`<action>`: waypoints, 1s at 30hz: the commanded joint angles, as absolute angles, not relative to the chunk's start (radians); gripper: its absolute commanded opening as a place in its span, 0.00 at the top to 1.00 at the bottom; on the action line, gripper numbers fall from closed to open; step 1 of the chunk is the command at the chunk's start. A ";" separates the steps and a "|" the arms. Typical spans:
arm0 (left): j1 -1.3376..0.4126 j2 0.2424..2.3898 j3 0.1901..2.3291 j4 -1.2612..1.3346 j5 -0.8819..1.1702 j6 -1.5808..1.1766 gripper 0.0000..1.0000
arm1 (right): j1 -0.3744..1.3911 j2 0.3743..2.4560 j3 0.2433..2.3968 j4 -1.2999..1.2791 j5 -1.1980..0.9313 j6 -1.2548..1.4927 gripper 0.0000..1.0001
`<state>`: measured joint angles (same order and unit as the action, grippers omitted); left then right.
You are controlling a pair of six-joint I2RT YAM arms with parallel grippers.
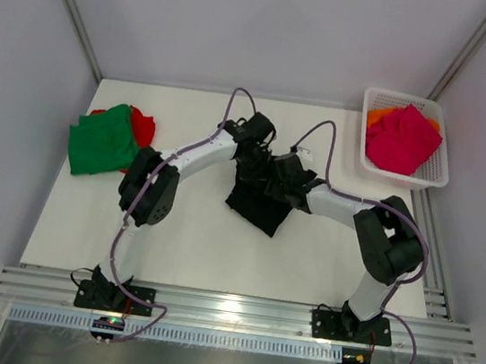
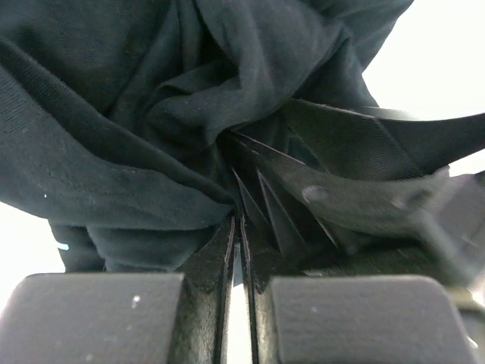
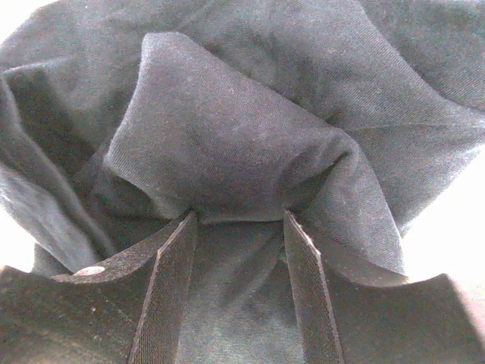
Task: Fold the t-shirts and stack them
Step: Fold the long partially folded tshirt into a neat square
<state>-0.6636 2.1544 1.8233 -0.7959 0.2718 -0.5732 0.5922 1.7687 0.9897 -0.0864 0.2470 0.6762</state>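
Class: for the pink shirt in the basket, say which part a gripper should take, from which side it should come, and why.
Pinch a raised fold near the middle of the pink shirt, coming straight down from above. It lies crumpled in a mound on the orange shirt, so its folds stand up, and the basket walls would probably block a sideways approach.

Your right gripper [image 3: 239, 220] has its two fingers [image 3: 168, 288] standing apart, with the black t-shirt [image 3: 227, 144] lying loose beneath and between their tips. The cloth fills almost your whole view. Creases run outward from the tips, and more fabric lies in the gap lower down. You get only slivers of bright white at the upper left corner and the right edge.
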 commanded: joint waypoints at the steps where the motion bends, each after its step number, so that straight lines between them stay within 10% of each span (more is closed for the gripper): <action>1: -0.701 2.177 1.822 -0.747 0.336 -0.603 0.94 | 0.597 1.816 1.005 -0.101 0.195 0.712 0.46; 19: -0.845 2.207 1.853 -0.765 0.348 -0.568 0.91 | 0.597 1.839 1.028 -0.106 0.183 0.698 0.46; 30: -0.845 2.114 1.798 -0.871 0.115 -0.485 0.51 | 0.600 1.850 1.034 -0.101 0.169 0.698 0.46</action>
<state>-0.7403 2.1895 1.8103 -0.8577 0.0826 -0.5415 0.5739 1.7809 1.0176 -0.1421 0.2329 0.6781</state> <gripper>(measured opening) 0.448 0.526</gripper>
